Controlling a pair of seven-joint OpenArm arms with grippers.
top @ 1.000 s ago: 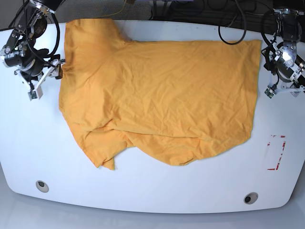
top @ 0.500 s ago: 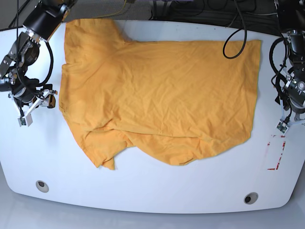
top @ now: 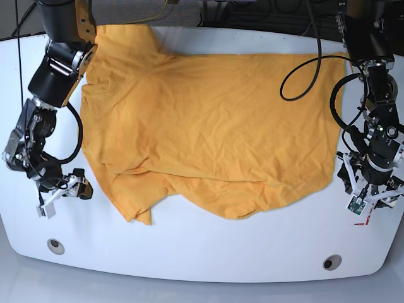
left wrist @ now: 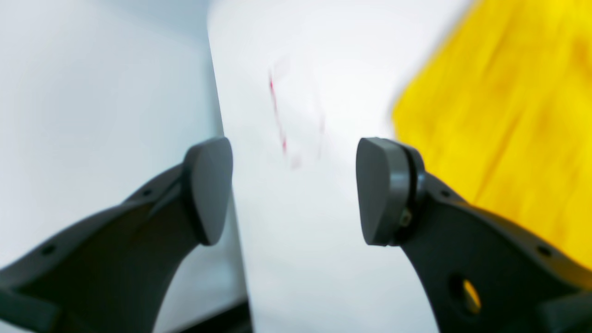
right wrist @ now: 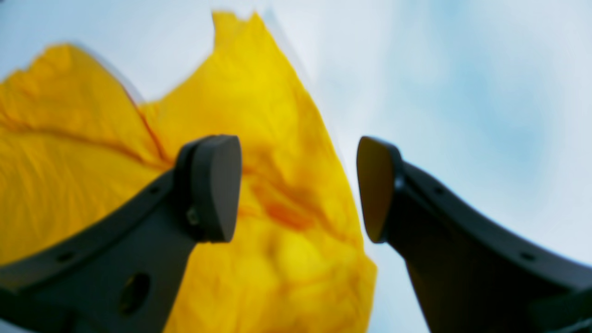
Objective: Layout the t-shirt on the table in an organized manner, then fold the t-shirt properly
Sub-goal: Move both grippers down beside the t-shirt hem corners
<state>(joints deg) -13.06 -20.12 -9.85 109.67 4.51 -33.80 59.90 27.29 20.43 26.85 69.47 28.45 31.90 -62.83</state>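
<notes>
Both arms moved nearer; left gripper and right gripper seemingly spread, empty, beside t-shirt.

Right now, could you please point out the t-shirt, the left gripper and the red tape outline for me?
t-shirt (top: 214, 126): base view, middle of the orange-yellow body.
left gripper (left wrist: 293, 189): left wrist view, midway between the open fingertips.
red tape outline (left wrist: 277, 115): left wrist view, blurred red line on the white table.
</notes>
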